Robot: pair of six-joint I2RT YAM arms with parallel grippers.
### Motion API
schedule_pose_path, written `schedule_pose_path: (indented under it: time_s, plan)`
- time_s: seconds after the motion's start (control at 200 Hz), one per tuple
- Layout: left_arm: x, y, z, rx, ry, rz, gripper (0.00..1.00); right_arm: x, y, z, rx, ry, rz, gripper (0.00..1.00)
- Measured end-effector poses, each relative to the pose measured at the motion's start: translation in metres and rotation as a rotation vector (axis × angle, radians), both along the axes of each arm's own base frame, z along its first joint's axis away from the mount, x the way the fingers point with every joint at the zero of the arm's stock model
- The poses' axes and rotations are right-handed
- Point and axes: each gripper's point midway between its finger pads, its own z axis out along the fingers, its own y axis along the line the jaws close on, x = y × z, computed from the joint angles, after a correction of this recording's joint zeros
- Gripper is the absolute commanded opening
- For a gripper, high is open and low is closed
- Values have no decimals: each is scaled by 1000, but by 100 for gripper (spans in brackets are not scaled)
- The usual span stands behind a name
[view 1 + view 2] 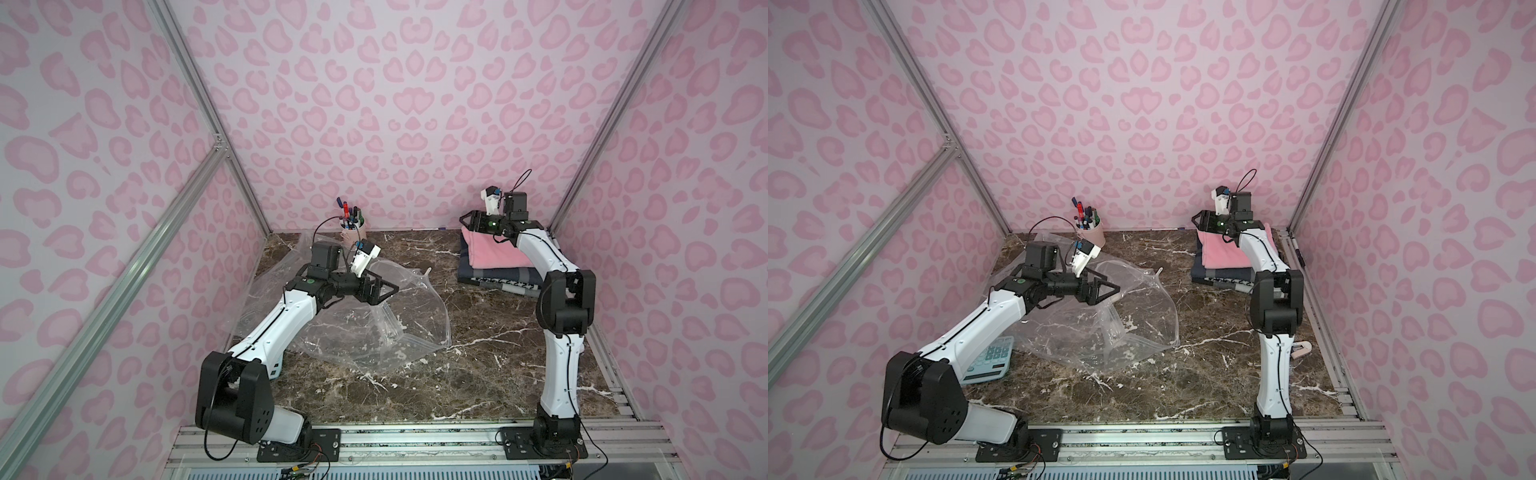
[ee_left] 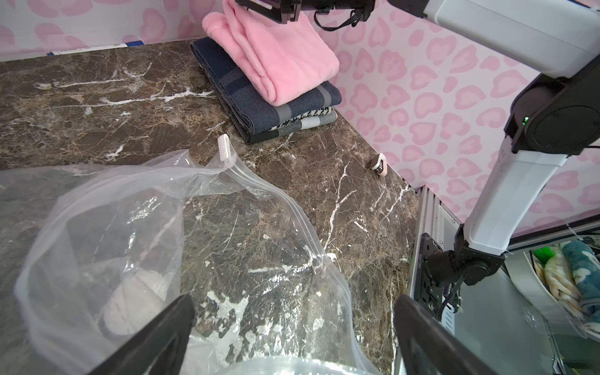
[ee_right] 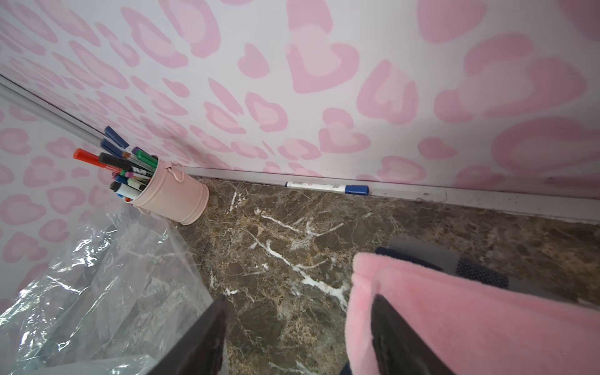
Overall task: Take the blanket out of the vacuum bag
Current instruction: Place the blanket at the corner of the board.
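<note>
Marble tabletop (image 1: 478, 374) carries the vacuum bag (image 1: 374, 328), which lies crumpled left of centre. The pink blanket (image 1: 490, 251) lies outside it, folded atop a dark stack (image 2: 259, 107) in the far right corner. Over the bag hangs the left gripper (image 2: 292, 305), fingers spread wide and empty. The right gripper (image 3: 300, 302) is spread too. Only its wrist view shows one finger (image 3: 399, 341) over the blanket's edge. A calculator (image 1: 992, 357) beside the left arm is plain in a top view. The left wrist view shows the slider clip (image 2: 224, 147) best.

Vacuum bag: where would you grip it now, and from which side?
Probably the zip edge of the vacuum bag, next to the white slider clip. That stiffer rim seems raised off the table, so the left pincer could come down from above and straddle it; the rest is slack, crinkled film.
</note>
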Motion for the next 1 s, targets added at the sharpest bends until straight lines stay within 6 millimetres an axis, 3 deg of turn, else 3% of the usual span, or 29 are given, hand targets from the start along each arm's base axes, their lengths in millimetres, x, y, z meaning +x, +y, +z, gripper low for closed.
schedule_pose_path:
  time_s: [0.15, 0.225, 0.35, 0.435, 0.54, 0.615, 0.695, 0.86, 0.92, 1.0]
  plan:
    - [0, 0, -1, 1, 2, 0, 97, 3, 0, -39, 10, 78, 6, 69]
    - [1, 0, -2, 2, 4, 0, 97, 2, -1, -40, 9, 85, 5, 69]
    - [1, 0, -4, 4, 10, 0, 97, 1, -5, -17, 6, 44, 2, 69]
    - [1, -1, -4, 3, 10, 0, 97, -2, -14, 10, 0, 4, -10, 69]
    - [1, -1, -4, 2, 10, -1, 97, -10, -34, 50, -8, -64, -49, 69]
    - [1, -1, -4, 2, 11, -1, 97, -17, -54, 60, -16, -80, -90, 68]
    - [1, -1, -4, 2, 12, -1, 97, -31, -83, 43, -38, -25, -165, 68]
    - [0, -1, -4, -2, 16, -3, 97, -79, -133, -31, -44, 154, -297, 68]
    - [0, -1, -4, -4, 17, -5, 97, -89, -145, -51, -38, 192, -327, 68]
    - [0, -2, -3, -6, 18, -7, 97, -91, -152, -63, -27, 202, -332, 67]
